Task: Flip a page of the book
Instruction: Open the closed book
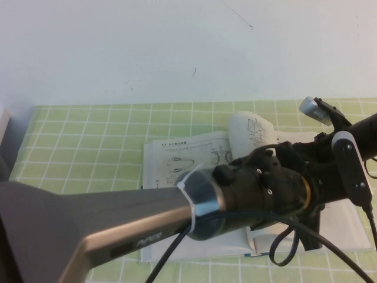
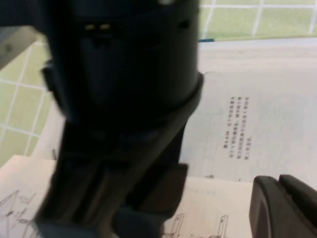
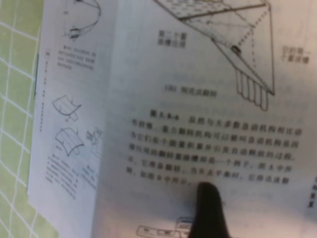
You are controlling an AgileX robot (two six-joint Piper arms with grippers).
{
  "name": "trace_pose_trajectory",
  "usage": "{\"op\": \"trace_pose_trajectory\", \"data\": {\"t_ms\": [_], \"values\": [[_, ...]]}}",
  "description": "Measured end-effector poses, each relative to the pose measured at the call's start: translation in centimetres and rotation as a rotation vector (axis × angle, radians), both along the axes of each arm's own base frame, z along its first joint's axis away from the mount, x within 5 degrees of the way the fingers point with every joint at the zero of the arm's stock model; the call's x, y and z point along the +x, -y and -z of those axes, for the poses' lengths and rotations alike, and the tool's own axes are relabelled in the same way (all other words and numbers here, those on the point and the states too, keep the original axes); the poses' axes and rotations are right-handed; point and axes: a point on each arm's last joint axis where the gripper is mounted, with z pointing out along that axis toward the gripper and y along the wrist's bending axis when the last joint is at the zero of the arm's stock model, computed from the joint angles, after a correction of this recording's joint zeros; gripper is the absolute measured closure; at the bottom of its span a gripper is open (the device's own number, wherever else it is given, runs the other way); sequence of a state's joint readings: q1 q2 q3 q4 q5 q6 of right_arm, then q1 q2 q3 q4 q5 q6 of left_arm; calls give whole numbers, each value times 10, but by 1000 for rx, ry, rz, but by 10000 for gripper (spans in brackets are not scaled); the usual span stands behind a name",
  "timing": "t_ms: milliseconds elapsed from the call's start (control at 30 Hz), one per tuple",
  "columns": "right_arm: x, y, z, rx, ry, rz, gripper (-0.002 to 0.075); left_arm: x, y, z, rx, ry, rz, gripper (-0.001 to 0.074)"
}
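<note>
The book (image 1: 177, 171) lies open on the green checked cloth, with line drawings on its off-white pages. One page (image 1: 252, 131) is lifted and curls up near the book's middle. My right gripper (image 3: 208, 198) is closing on this page (image 3: 198, 99): one dark finger shows in front of the paper and the other is hidden behind it. In the high view it is mostly hidden behind my left arm (image 1: 247, 188). My left gripper (image 2: 285, 208) is shut and sits high over the book's right-hand page (image 2: 257, 124), beside the right arm's dark body (image 2: 124, 99).
The green checked cloth (image 1: 82, 135) surrounds the book, with a white wall behind. My left arm crosses the front of the table from the lower left. Black cables (image 1: 294, 242) hang over the book's front edge. A pale object (image 1: 3, 127) stands at the far left.
</note>
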State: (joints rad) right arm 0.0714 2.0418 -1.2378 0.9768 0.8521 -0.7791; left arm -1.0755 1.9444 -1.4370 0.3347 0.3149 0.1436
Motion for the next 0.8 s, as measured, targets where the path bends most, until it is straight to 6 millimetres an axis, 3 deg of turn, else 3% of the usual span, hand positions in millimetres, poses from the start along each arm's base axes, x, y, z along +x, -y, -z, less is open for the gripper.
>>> {"op": "trace_pose_trajectory", "data": {"t_ms": [400,800], "values": [[0,0,0,0,10,-16,258,1,10,36,49,-27,18,738],[0,0,1,-1,12,-19,259,3,19,44,-14,-10,49,738]]}}
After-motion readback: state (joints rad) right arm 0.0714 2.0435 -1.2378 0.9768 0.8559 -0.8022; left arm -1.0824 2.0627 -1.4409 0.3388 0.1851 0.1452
